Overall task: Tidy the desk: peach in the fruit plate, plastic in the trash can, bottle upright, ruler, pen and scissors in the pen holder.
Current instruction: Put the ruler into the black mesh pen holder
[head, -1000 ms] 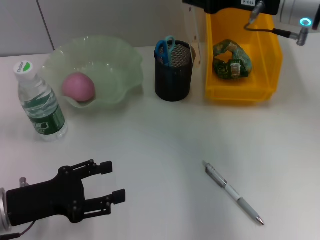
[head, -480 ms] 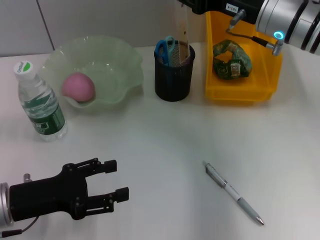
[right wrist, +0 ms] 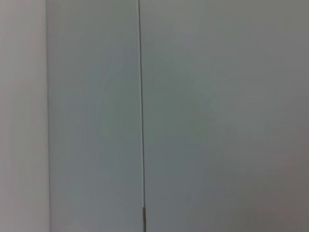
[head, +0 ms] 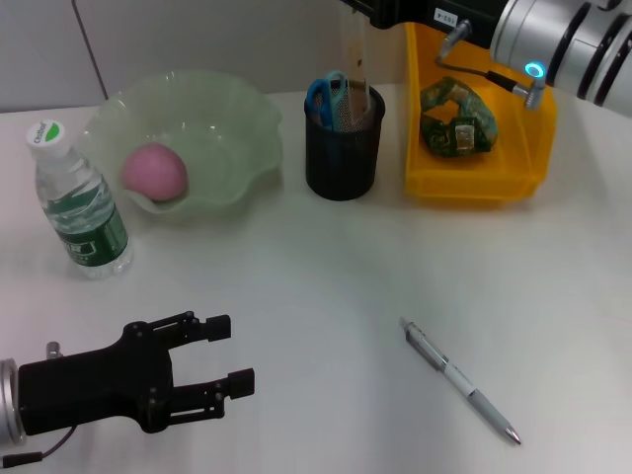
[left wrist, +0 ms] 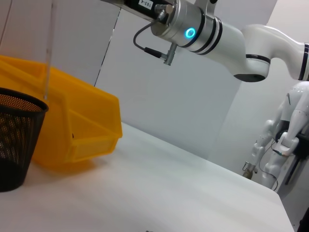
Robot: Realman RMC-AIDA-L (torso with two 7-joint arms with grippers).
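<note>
Clear plastic, the long transparent ruler (head: 355, 54) now stands nearly upright with its lower end inside the black mesh pen holder (head: 342, 148), where a second ago it hung beside the holder's rim over the gap toward the bin; it has been carried across and lowered in next to the blue-handled scissors (head: 324, 96). The right gripper (head: 367, 8) sits at the top edge of the head view above the ruler, and I cannot tell how its fingers stand there. That leaves the ruler step close to done, pending release. The silver ballpoint pen (head: 460, 381) lies flat on the white desk (head: 326, 267), well apart from the holder, and looks like the last item left. The pink peach (head: 154, 170) rests in the pale green scalloped fruit plate (head: 222, 109), the crumpled green plastic wrapper (head: 455, 120) lies in the yellow bin (head: 478, 181), and the clear water bottle (head: 78, 203) stands upright. The left gripper (head: 219, 358) hovers low over the near desk, fingers spread and empty.
</note>
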